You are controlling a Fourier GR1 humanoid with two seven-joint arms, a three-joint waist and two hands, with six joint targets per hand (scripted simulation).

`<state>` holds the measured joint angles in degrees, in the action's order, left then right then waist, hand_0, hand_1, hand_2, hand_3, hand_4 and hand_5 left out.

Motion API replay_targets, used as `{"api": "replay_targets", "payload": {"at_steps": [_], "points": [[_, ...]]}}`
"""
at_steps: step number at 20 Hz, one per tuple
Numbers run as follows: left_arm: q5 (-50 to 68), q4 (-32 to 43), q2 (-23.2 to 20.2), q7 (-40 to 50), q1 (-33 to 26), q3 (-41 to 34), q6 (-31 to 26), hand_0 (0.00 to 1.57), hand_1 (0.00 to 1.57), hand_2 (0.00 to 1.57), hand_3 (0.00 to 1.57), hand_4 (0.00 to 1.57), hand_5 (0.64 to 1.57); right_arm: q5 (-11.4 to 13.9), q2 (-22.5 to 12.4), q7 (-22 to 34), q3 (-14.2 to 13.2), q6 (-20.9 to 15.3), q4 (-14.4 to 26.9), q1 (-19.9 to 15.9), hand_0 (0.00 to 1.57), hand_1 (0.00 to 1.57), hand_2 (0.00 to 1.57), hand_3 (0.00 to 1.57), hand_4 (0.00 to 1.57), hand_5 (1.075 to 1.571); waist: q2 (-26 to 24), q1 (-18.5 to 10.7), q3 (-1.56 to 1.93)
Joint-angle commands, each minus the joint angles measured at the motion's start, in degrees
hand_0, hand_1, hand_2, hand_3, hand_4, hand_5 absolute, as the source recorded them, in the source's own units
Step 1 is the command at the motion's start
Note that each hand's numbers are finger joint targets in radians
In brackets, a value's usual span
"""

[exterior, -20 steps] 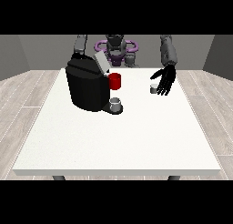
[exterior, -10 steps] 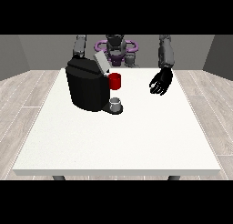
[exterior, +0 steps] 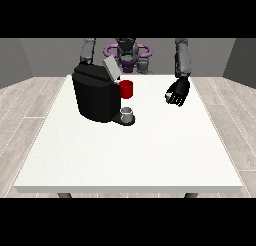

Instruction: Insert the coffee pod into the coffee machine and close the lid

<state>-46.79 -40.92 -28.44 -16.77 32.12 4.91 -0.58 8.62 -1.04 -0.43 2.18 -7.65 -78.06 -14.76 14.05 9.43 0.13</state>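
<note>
Resting on the smooth white table (exterior: 150, 155), the boxy black coffee machine (exterior: 96, 97) has its grey lid (exterior: 111, 69) raised. At three o'clock, the hand at the view's right (exterior: 178, 93) curls around a small pale pod (exterior: 168, 96).

Matt black coffee machine (exterior: 96, 97), smooth white table (exterior: 130, 155), wood-plank floor (exterior: 25, 110)

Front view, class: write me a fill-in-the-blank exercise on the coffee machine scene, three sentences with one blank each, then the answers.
1. The coffee machine on the white table is ____ in colour.
2. Its grey lid stands ____, not closed.
3. The hand at the view's right is ____ the machine, not touching it.

Missing words: black; open; apart from
</note>
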Motion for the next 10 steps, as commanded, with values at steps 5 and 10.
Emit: {"api": "replay_targets", "payload": {"at_steps": [5, 10], "points": [[-3.41, 3.36, 3.18, -1.44, -0.25, 1.23, 0.38, 1.12, 1.12, 1.20, 1.09, 0.39, 1.571, 4.10, 0.84, 3.44, 0.92, -4.08, 2.45, 2.98, 0.00, 0.00, 0.00, 0.00, 0.00, 1.571, -5.67, -1.96, -0.15], [2.49, 2.18, 3.45, -5.17, 5.25, -3.60, -4.46, 1.42, 1.42, 1.40, 1.33, 0.49, 1.571, 4.24, -0.76, -1.92, -0.70, -4.01, 5.65, 3.27, 0.00, 0.00, 0.00, 0.00, 0.00, 1.571, -4.65, -1.48, -0.14]]}}
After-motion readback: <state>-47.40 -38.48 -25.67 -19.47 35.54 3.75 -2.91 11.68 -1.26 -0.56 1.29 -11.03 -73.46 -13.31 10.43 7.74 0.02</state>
